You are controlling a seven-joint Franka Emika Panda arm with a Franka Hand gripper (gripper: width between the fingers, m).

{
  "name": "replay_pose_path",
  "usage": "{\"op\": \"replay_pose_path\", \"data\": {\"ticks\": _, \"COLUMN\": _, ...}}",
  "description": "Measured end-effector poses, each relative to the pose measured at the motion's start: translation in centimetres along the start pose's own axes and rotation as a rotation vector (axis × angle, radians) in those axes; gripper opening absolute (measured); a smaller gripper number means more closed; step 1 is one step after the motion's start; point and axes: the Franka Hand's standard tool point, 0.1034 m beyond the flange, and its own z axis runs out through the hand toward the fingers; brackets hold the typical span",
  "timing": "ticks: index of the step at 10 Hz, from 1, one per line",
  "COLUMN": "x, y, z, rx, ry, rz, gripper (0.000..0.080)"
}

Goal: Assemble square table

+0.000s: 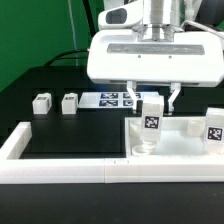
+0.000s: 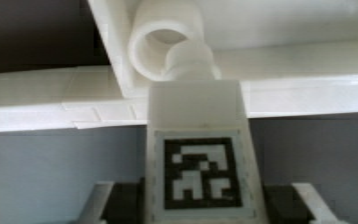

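You've got a white leg (image 1: pixel 151 118) with a black-and-white blocky tag. White tabletop (image 1: pixel 190 150) at 4 o'clock, black mat (image 1: pixel 70 130). At 9 o'clock, first small block (image 1: pixel 41 102) and second small block (image 1: pixel 69 102) are white with dark tags.

Exterior view: arm (image 1: pixel 160 15) is running out past the top edge, with only the claw (image 1: pixel 155 100) body showing. Middle leg and finger are covering the right part of the marker board (image 1: pixel 108 98), and its tags are coming out too small to read. Table top (image 1: pixel 190 148) is getting cut by the edge on the exterior view's right, along with the standing leg (image 1: pixel 215 127) there. Tags on the two loose leg blocks (image 1: pixel 41 102) (image 1: pixel 69 102) are too small to tell. Middle leg (image 1: pixel 150 115): foot is blurring into the table top, seating unclear.

Wrist view: middle leg (image 2: pixel 202 150) is getting clipped by the frame edge and hiding part of the socket (image 2: pixel 155 48). Fingers (image 2: pixel 115 200) are showing only as dark blurred stubs, also clipped.
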Motion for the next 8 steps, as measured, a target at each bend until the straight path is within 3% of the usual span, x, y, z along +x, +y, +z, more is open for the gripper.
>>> {"op": "replay_pose_path", "data": {"ticks": 4, "x": -0.2, "y": 0.8, "z": 0.0, "rx": -0.011, "ry": 0.019, "rz": -0.025, "gripper": 0.0290}}
{"op": "replay_pose_path", "data": {"ticks": 8, "x": -1.4, "y": 1.4, "z": 0.6, "rx": -0.021, "ry": 0.006, "rz": -0.038, "gripper": 0.0290}}
